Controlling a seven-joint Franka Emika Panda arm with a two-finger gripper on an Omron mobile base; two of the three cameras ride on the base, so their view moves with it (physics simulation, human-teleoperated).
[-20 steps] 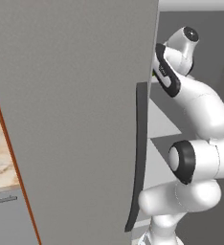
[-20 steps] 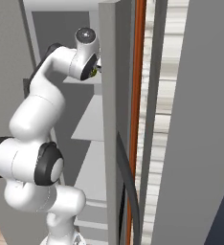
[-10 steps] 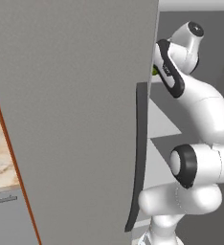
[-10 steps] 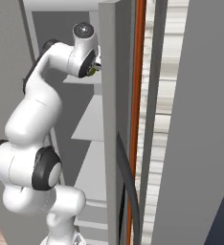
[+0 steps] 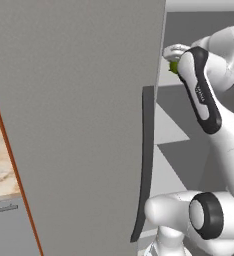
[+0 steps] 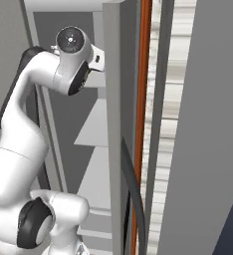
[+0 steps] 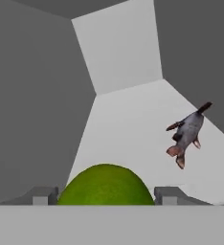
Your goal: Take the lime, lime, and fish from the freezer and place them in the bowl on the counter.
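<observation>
the gripper (image 7: 106, 196) is closed on a lime (image 7: 106, 184) at the near edge of the freezer (image 5: 79, 125) shelf, the fish (image 7: 186, 134) lying by its right edge; next, probably withdrawing toward the bowl.

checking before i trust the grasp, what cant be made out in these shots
- Lime, hand view: lower half cut off by the bottom band, so contact with the jaws is unclear.
- Same lime, left base view: just a green sliver behind the arm.
- Gripper, right base view: hidden behind the freezer door.
- Fish, hand view: too small to tell which end is the head.
</observation>
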